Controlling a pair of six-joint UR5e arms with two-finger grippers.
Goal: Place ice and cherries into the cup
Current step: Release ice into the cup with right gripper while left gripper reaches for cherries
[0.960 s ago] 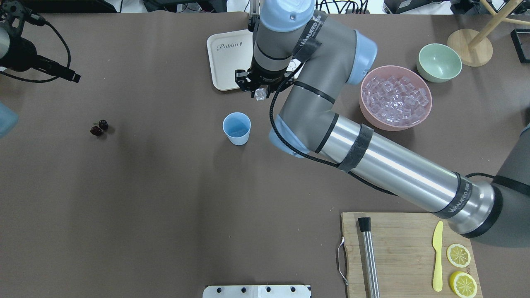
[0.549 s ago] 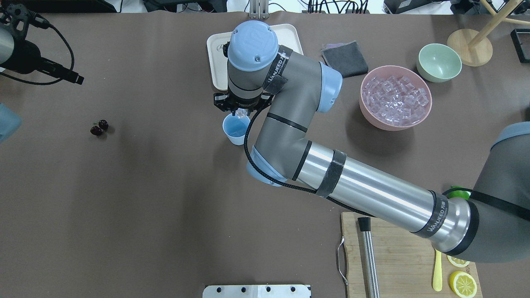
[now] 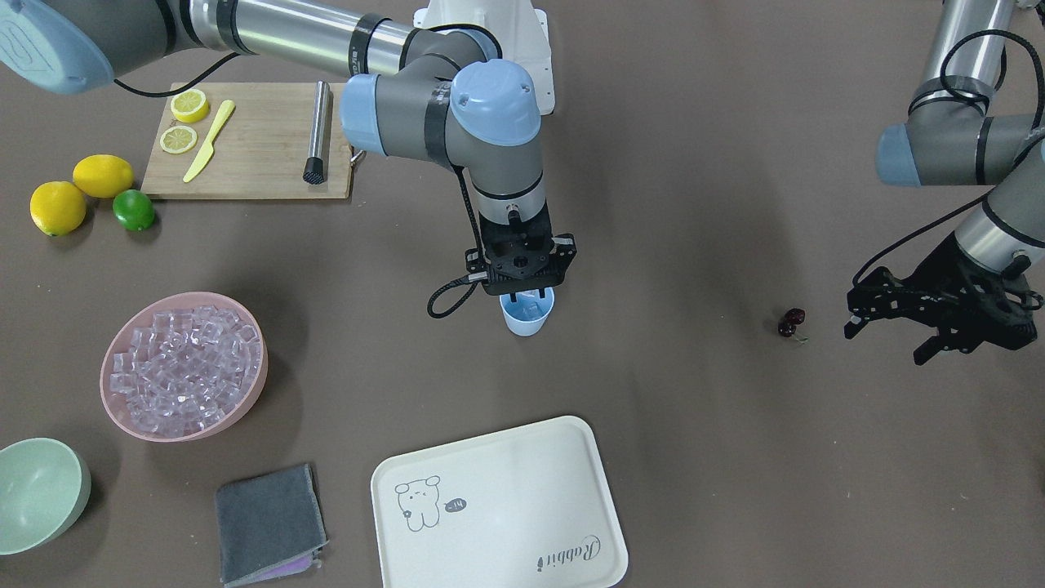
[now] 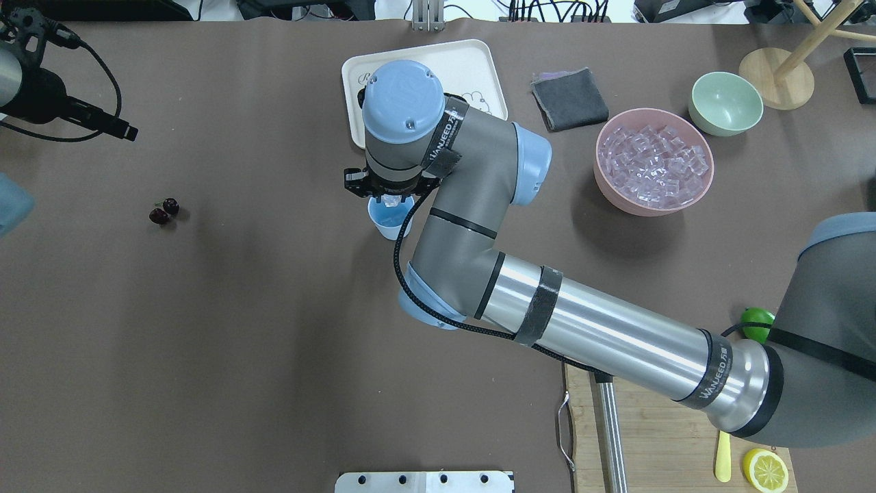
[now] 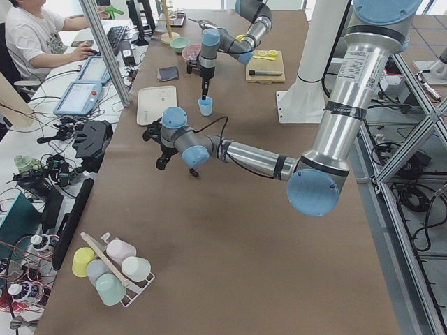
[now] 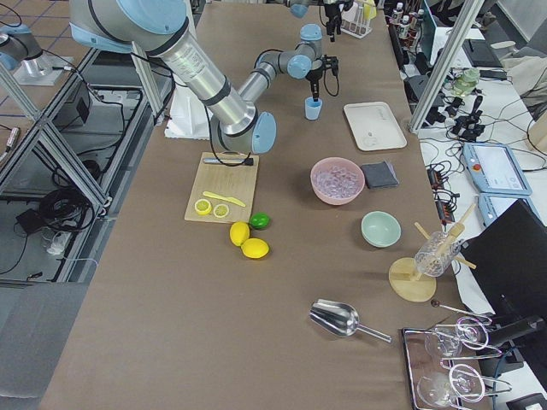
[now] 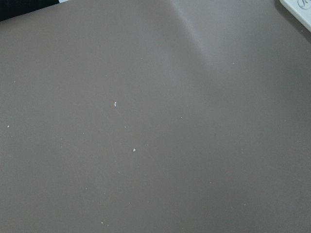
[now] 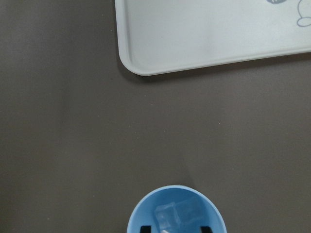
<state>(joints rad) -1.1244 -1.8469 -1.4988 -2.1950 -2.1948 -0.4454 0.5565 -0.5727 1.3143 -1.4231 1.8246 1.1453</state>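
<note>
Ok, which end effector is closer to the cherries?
Left. The left end effector hovers just beside the cherries; the right end effector is over the cup, far from them.

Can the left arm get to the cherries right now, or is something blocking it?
Probably yes. The left gripper hangs close beside the cherries with nothing lying between them, and the right gripper is well away, over the cup.

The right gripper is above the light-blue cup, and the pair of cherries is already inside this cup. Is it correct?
Not quite. The right gripper is above the light-blue cup, but the cherries lie on the table, apart from it, near the left gripper. The front-facing view shows this; the right wrist view shows only ice in the cup.
</note>
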